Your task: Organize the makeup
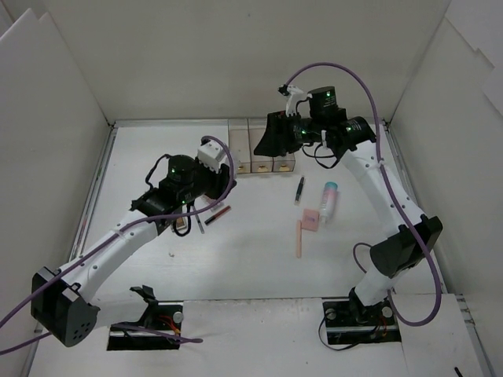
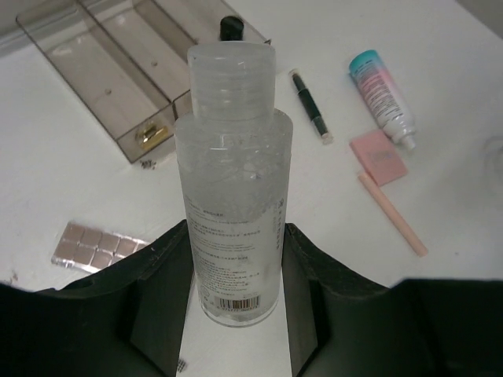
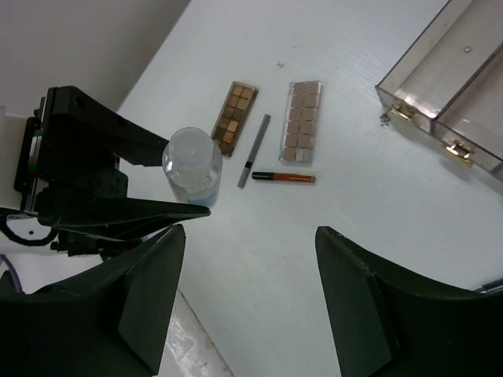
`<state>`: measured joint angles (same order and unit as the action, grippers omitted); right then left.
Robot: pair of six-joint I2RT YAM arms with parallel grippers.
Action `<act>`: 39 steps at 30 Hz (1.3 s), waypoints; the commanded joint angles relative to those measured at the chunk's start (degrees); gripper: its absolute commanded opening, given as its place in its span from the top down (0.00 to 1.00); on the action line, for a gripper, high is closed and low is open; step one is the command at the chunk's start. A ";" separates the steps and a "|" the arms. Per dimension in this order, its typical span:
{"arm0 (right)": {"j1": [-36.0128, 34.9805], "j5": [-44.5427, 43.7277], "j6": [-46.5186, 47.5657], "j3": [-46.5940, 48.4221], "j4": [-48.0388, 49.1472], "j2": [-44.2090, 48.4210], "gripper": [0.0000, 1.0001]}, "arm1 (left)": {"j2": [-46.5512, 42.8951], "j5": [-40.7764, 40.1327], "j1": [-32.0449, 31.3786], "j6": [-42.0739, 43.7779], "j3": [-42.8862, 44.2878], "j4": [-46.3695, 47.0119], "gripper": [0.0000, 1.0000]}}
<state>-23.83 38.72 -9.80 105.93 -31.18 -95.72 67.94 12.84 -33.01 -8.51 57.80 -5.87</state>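
Note:
My left gripper [image 1: 206,171] is shut on a clear, frosted bottle [image 2: 233,196] with a ribbed cap, held upright above the table; the bottle also shows in the top view [image 1: 211,152] and the right wrist view [image 3: 192,165]. My right gripper [image 1: 269,138] is open and empty [image 3: 250,290], high over the clear box [image 1: 257,149]. Two brown palettes [image 3: 234,119] [image 3: 302,122], a grey pencil [image 3: 254,151] and a red pencil [image 3: 283,177] lie below the left arm. A black pencil [image 1: 299,190], white-blue bottle [image 1: 328,200], pink pad [image 1: 311,218] and pink stick [image 1: 299,238] lie at centre right.
The clear three-compartment box [image 2: 118,71] stands at the back of the table. A black cap [image 2: 230,27] shows just behind the held bottle's top. White walls enclose the table on three sides. The left arm [image 3: 86,181] fills the left of the right wrist view.

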 commanded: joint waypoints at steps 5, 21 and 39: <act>-2.09 8.30 -1.36 -3.36 6.92 4.05 0.34 | 0.70 5.17 -2.93 3.85 7.23 8.68 1.00; -3.58 9.62 -3.20 -5.47 10.35 4.40 0.49 | 1.67 4.03 -6.18 5.00 8.73 7.89 1.00; -1.92 5.41 -1.71 -5.65 10.35 4.05 1.00 | 2.28 -1.67 -7.24 3.25 8.04 4.57 0.43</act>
<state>-26.85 46.22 -12.25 99.46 -24.05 -94.35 71.26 14.39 -40.05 -4.36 62.70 -3.97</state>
